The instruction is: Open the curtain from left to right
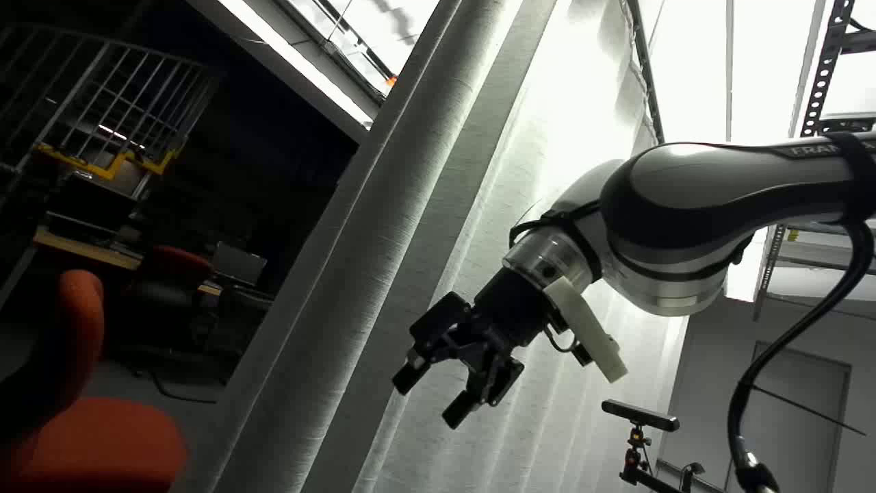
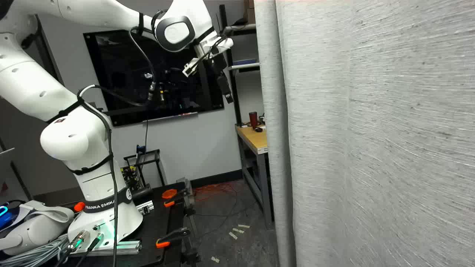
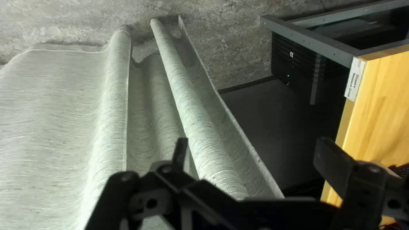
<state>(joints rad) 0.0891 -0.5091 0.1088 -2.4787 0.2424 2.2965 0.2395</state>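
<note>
The curtain is pale grey-white fabric with long vertical folds. In an exterior view the curtain (image 1: 410,205) hangs behind my arm. In an exterior view the curtain (image 2: 356,129) fills the right side. In the wrist view the curtain (image 3: 60,121) covers the left, and its free edge runs diagonally to the middle. My gripper (image 1: 434,394) is open, fingers spread, pointing down and left in front of the curtain. It also shows high up, left of the fabric (image 2: 228,98). In the wrist view the edge fold appears between the open fingers (image 3: 255,159); whether they touch it I cannot tell.
A wooden-topped table (image 3: 380,111) with a grey frame stands right of the curtain edge in the wrist view. A red cup (image 2: 253,119) stands on it. A camera on a mount (image 1: 640,415) is below my arm. An orange chair (image 1: 102,438) is at lower left.
</note>
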